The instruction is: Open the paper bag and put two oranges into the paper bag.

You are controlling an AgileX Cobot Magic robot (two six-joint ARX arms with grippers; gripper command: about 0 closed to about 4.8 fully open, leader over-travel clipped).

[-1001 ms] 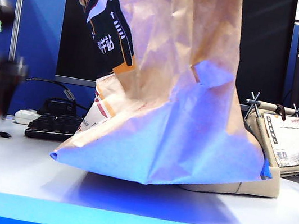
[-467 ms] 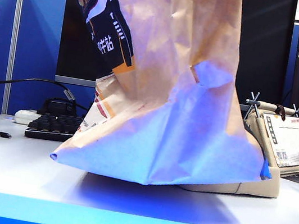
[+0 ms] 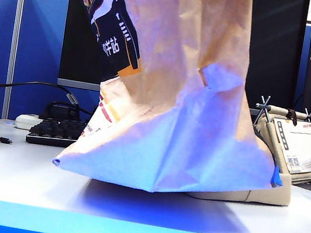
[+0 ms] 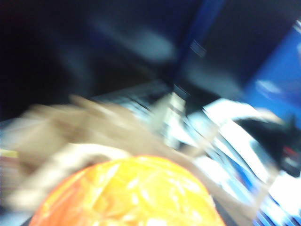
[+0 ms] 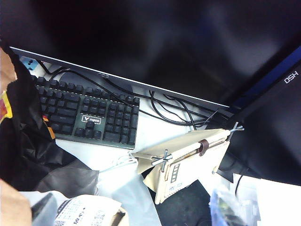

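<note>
Paper bag (image 3: pixel 176 96): hanging just above the tabletop (image 3: pixel 14 183), filling the exterior view.
Orange (image 4: pixel 127 193): sitting in the left gripper's grasp, above the bag's brown paper in a blurred wrist view.
Right gripper: out of sight, state undeterminable.
Risk: orange striking the rim, collapsing the bag.

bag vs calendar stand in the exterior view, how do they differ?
The bag is tall, crumpled brown paper running past the top edge; the calendar stand is low, flat-faced beige with metal clips. The bag hangs above mid-table; the stand leans back at the right. Only the stand sits on the table.
</note>
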